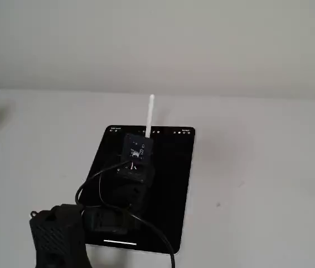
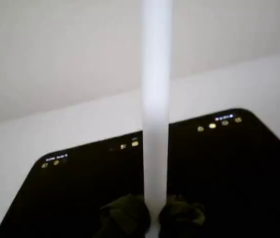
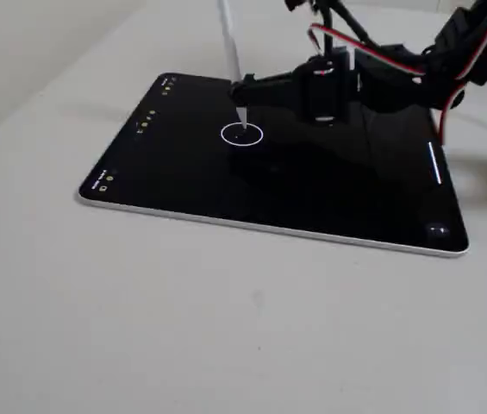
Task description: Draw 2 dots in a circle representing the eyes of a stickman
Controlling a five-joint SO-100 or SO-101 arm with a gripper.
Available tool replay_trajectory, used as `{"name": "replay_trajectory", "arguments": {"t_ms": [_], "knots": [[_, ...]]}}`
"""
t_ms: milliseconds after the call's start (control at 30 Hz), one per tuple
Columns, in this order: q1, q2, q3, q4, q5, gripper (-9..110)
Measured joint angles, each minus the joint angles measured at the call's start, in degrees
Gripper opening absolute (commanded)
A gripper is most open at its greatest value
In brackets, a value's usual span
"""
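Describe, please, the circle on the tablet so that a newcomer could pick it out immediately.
Find the black tablet lying flat on the pale table. In a fixed view, the circle is a thin white ring on its dark screen, right where the white stylus tip comes down. Unlike the tiny toolbar icons along the edge, it is an empty outline.

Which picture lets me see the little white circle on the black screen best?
The side fixed view shows the circle whole on the tablet, with the white pen tip inside it. In the other fixed view the arm covers it. The wrist view shows only the pen, screen and toolbar icons.
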Motion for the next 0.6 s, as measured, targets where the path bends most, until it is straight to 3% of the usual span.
{"name": "replay_trajectory", "arguments": {"t_ms": [600], "knots": [[0.4,-1.6,-3.3,0.1,-0.4,0]]}}
